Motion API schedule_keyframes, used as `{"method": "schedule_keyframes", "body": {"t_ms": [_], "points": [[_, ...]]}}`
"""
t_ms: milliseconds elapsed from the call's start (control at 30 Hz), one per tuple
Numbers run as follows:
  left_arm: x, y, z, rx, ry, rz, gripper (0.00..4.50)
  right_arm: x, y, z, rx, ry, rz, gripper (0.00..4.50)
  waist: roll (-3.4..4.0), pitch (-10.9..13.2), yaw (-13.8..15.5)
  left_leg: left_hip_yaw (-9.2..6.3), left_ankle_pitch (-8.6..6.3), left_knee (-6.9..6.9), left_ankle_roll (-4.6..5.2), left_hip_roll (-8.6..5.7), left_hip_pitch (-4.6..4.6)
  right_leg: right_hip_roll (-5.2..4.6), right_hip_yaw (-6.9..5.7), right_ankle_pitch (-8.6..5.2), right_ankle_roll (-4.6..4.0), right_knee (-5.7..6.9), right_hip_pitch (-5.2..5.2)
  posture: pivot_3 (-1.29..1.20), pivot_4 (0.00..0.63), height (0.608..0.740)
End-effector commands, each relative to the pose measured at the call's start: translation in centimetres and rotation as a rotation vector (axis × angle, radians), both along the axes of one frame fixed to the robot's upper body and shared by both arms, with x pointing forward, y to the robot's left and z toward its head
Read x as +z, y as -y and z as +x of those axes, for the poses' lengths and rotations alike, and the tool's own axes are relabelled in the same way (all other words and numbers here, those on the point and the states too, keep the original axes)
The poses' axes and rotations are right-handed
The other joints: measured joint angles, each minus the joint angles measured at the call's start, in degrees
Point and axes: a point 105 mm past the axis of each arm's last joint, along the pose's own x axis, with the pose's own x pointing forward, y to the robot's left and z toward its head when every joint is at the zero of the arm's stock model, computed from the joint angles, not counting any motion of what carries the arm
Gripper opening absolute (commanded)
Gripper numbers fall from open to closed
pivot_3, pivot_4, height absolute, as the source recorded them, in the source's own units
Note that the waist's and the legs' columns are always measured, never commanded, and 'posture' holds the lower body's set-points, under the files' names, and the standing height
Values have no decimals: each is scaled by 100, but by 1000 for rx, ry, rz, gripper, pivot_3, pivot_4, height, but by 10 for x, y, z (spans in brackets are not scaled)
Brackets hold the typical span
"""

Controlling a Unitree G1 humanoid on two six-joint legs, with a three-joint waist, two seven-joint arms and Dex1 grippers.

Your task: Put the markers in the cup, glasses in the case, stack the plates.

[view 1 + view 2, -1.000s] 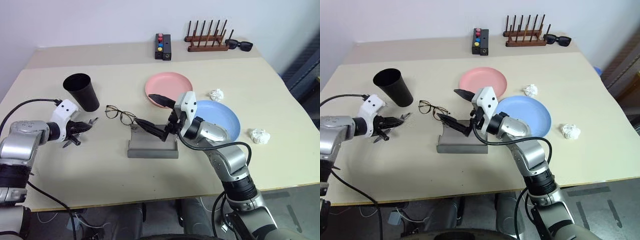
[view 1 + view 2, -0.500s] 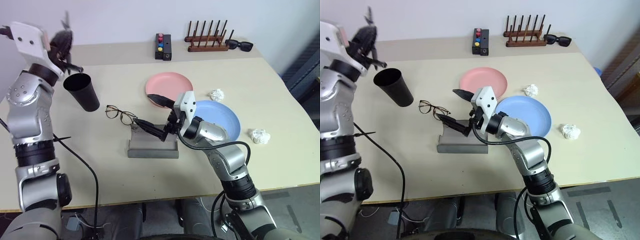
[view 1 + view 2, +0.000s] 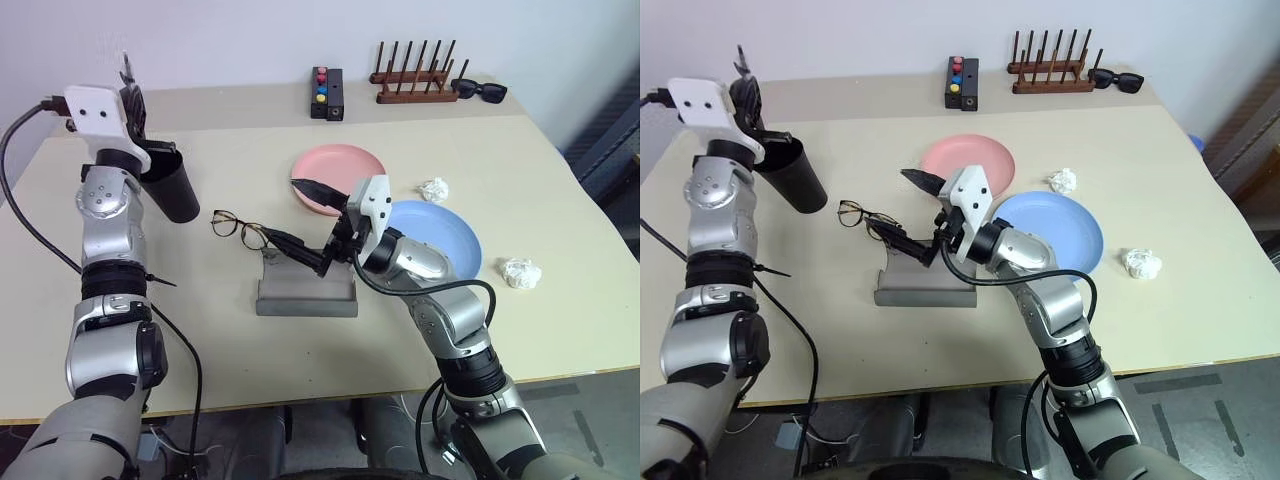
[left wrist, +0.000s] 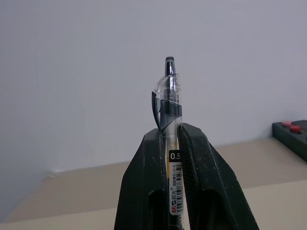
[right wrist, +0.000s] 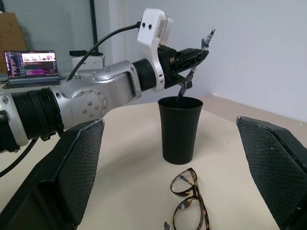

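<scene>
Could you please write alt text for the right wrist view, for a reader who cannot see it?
The left gripper, shut on a pen, holds it tilted with its lower tip at the mouth of an upright black cup on a beige table. Tortoiseshell-rimmed glasses lie folded just in front of the cup, framed by the right gripper's wide-open black fingers.

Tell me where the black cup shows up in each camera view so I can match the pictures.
Left eye view: the cup stands at upper left on the table, beside the glasses.
Right eye view: upper left, the cup beside the same glasses.
Left wrist view: not in it.
Right wrist view: the cup at centre, beyond the glasses.
Shared landmark: the glasses.
</scene>
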Motion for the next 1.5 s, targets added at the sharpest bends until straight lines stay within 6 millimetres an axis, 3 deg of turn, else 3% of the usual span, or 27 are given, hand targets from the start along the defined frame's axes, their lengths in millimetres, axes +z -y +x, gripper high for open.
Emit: {"method": "schedule_keyframes", "body": {"t_ms": [33, 467, 500, 833, 933, 1100, 1200, 1300, 1367, 1433, 1500], "points": [[4, 0, -5, 8, 50, 2, 31, 16, 2, -5, 8, 54, 47, 4500, 0, 0, -1, 0, 0, 0, 0, 0, 0, 0, 0, 0, 0, 0, 0, 0, 150, 739], [-17, 1, -10, 19, 11, -31, 31, 15, 1, -5, 19, 48, 47, 4500, 0, 0, 0, -1, 0, 1, 0, 0, 0, 0, 0, 0, 0, 3, 0, 0, 150, 739], [-18, 1, -10, 21, 9, -32, 891, 15, 1, -5, 20, 47, 46, 4500, 0, 0, 0, -1, 0, 1, 0, 0, 0, 0, 0, 0, 0, 3, 0, 0, 150, 739], [-17, 2, -10, 27, 9, -56, 891, 15, 1, -4, 17, 46, 44, 4500, 0, 0, -2, -2, 0, 0, 0, 0, 1, 0, 0, 0, 0, 4, 0, 0, 150, 739], [-7, 2, -12, 18, 42, -61, 891, 15, 2, -4, 14, 47, 42, 4500, 0, 0, 0, -1, 0, 1, 0, 0, 1, 1, 0, 0, 0, 4, 0, 0, 150, 739], [27, 11, -22, -69, 121, -43, 891, 14, 4, -4, 6, 49, 34, 4500, 0, 0, 0, -1, 0, 1, 0, 0, 0, 0, 0, 0, 0, 4, 0, 0, 150, 739], [41, 35, -31, -273, 97, 11, 891, 12, 6, -4, -2, 49, 24, 4500, 0, 0, -10, -1, 0, 1, 0, 0, 0, 0, 0, 0, 0, 4, 0, 0, 150, 739], [28, 61, -44, -492, -15, 105, 1761, 11, 9, -3, -15, 50, 17, 4500, 1, 0, -18, -1, 0, -1, 0, 1, 0, 0, 0, 0, -1, 4, 0, 0, 150, 739], [15, 68, -51, -562, -103, 171, 2732, 11, 10, -3, -20, 49, 15, 4500, 5, -2, -28, 1, 0, -4, 0, 1, 3, 0, 2, -1, -1, 3, 0, 0, 150, 739], [-12, 75, -59, -637, -265, 298, 3716, 9, 10, -3, -22, 46, 10, 4500, 5, -1, -42, 0, 0, -4, 0, 2, 5, 3, 2, -1, -2, 6, 0, 0, 150, 739], [-30, 74, -63, -664, -381, 370, 3716, 8, 10, -3, -23, 44, 8, 4500, 7, 1, -37, 0, 0, -5, 0, 4, 6, 6, 3, -2, -4, 8, 0, 0, 150, 739]]}}
